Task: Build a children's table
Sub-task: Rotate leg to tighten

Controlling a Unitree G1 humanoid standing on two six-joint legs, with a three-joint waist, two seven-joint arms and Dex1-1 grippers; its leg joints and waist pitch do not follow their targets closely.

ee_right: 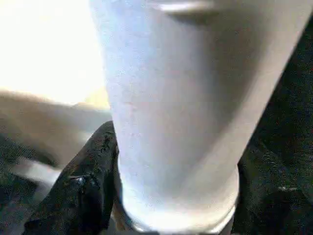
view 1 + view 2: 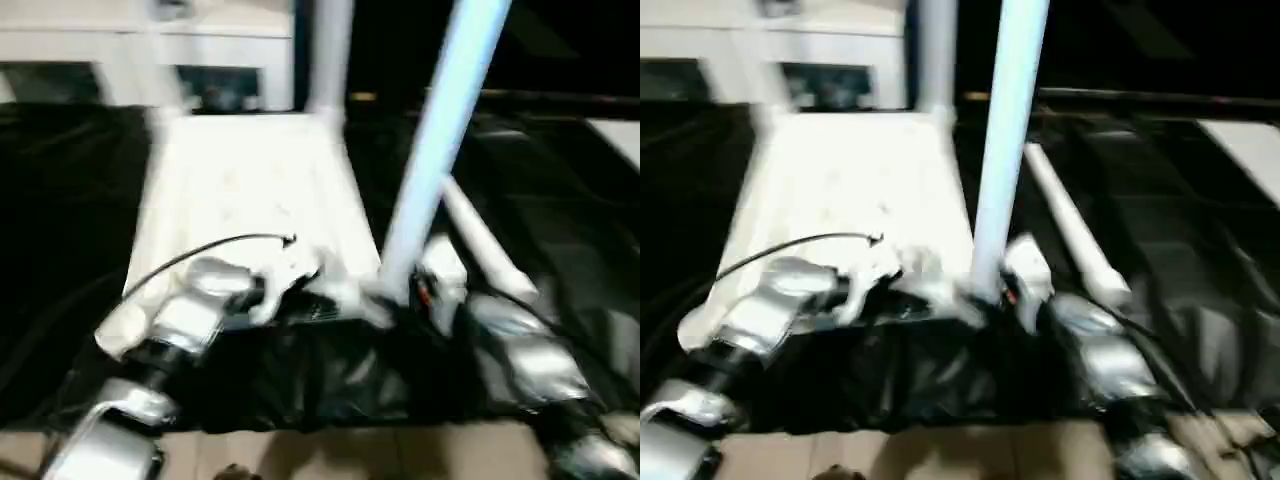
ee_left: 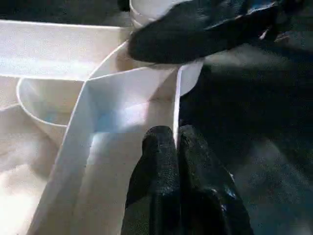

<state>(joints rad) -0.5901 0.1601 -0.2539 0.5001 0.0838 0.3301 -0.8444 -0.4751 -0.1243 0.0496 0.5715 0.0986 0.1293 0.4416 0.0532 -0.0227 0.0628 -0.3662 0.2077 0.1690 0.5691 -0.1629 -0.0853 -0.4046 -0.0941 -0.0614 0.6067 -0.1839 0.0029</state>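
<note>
The white top [image 2: 250, 190] lay ribbed side up on black sheeting [image 2: 60, 250]. One leg [image 2: 440, 140] stood at its near corner, gripped by the right gripper [image 2: 405, 290]; the left gripper [image 3: 176, 161], closed, pinched the top's rim.

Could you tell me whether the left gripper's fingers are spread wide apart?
No, the left gripper has its fingers pressed together at the tabletop's rib.

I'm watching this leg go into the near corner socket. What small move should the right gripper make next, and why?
Probably press the upright leg straight down. The right gripper holds it at its base, over the tabletop's corner socket, while the shut left gripper pinches the tabletop's rim.
</note>
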